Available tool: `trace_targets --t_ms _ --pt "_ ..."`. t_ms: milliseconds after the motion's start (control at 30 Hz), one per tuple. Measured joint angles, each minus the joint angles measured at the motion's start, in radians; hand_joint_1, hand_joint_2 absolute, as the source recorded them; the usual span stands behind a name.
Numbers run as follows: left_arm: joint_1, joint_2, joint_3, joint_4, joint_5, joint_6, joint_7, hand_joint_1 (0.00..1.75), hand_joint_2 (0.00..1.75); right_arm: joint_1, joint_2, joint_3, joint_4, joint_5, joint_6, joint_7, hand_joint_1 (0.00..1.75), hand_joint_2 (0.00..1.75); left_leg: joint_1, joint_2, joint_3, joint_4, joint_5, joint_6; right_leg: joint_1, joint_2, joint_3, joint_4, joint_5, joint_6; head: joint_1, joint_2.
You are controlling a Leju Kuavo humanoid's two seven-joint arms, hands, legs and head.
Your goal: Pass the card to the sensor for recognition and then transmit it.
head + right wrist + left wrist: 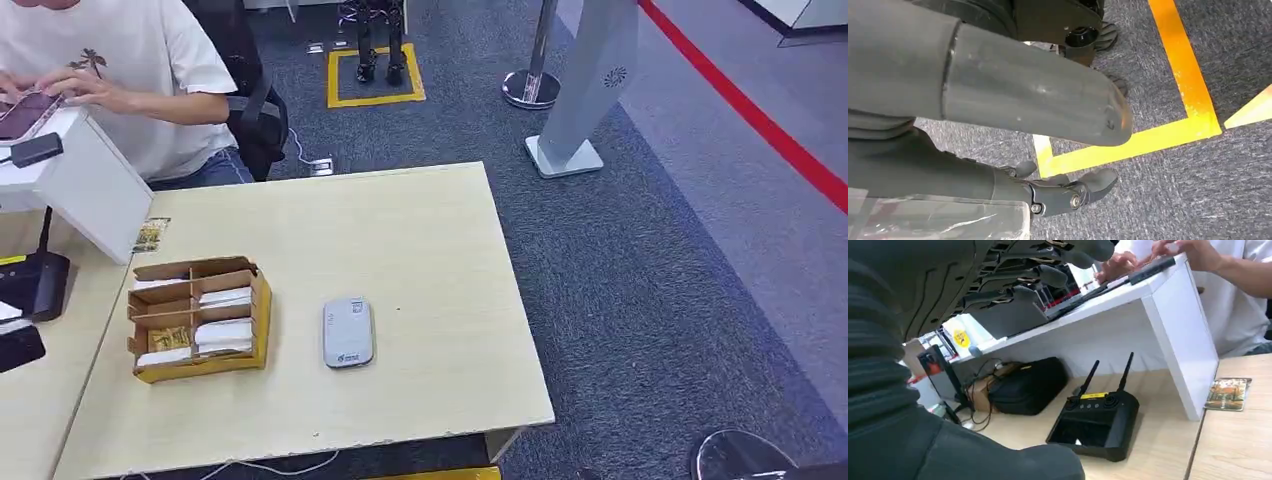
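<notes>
I judged the task barely started: no card was in either hand, nothing had been presented to the sensor (348, 333), and nothing had been handed on. Pick, scan and pass were all left.

My left hand (1013, 295) hung off to the side near the white shelf (1168, 325), fingers loosely curled and apart with nothing between them. My right hand (998, 100) hung down over the carpet (1198, 190), thumb and fingers apart, holding nothing.

The cards sat in the cardboard box (198, 318) on the table (420, 250), just left of the sensor and not touching it. The box had internal dividers; I saw white cards (224, 335) in several slots and one patterned card (168, 338) in the near-left slot, but the stacks were too small for me to count singly. One more patterned card (151, 235) lay loose on the table by the foot of the white shelf.

Counts: one sensor, one box, one loose card, one black controller (1095, 417) with two antennas under the shelf, one black pouch (1028, 385) beside it, one person (130, 70) seated behind the shelf working on a device.
</notes>
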Motion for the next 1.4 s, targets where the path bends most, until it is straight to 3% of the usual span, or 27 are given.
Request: trace_targets --t_ms 233,467,967,1033,1067,1100,1300,1400 --pt "-0.169 -0.099 -0.158 0.101 -0.023 -0.016 -0.027 0.0 1.75 -0.012 0.0 0.02 -0.002 0.0 -0.001 0.006 0.0 0.0 0.0 0.0 0.0 0.0 0.001 0.0 0.0 0.0 0.0 0.0 0.001 -0.001 -0.001 0.0" --pt "-0.26 -0.146 -0.237 0.144 -0.013 -0.027 -0.028 0.0 1.75 -0.014 0.0 0.026 -0.003 0.0 -0.01 0.008 0.0 0.0 0.0 0.002 0.0 0.0 0.001 0.0 0.0 0.002 -0.001 0.0 0.001 -0.001 -0.001 0.0" --pt "-0.266 -0.132 -0.286 0.143 0.051 -0.025 0.001 0.0 1.75 -0.013 0.0 0.027 -0.003 0.0 -0.011 0.002 0.0 0.0 0.0 0.004 0.0 0.0 0.001 0.0 0.0 0.004 -0.002 0.0 0.001 -0.001 -0.001 0.0" --pt "-0.21 -0.111 -0.277 0.108 0.063 0.005 0.015 0.0 1.75 -0.009 0.0 0.026 -0.003 0.0 -0.011 -0.001 0.0 0.0 0.0 0.006 0.0 0.0 0.0 0.0 0.0 0.006 -0.002 0.0 0.001 -0.001 0.0 0.0" --pt "-0.056 -0.09 -0.22 0.021 0.065 0.064 0.032 0.0 1.75 0.005 0.0 0.018 -0.003 0.0 -0.011 -0.005 0.0 0.0 0.0 0.007 0.0 0.0 -0.002 -0.001 0.0 0.008 -0.003 0.0 0.001 -0.001 0.0 0.0" --pt "-0.006 -0.087 -0.194 -0.011 0.06 0.078 0.034 0.0 1.75 0.01 -0.002 0.015 -0.003 0.0 -0.011 -0.009 0.0 0.0 0.0 0.007 0.0 0.0 -0.002 -0.001 0.0 0.008 -0.003 0.0 0.001 -0.001 -0.001 0.0" --pt "0.249 -0.099 -0.05 -0.159 0.013 0.122 0.035 0.0 1.75 0.03 -0.002 -0.01 -0.002 0.0 -0.004 -0.023 0.0 0.0 0.0 0.007 0.0 0.0 -0.003 -0.001 0.0 0.008 -0.002 -0.001 0.0 0.0 0.0 0.0" --pt "0.363 -0.132 0.011 -0.221 -0.034 0.159 0.028 0.0 1.75 0.037 -0.002 -0.018 -0.002 0.0 0.001 -0.028 0.0 0.0 0.0 0.007 0.0 0.0 -0.003 -0.001 0.0 0.008 -0.002 -0.001 0.0 0.0 0.0 0.0"
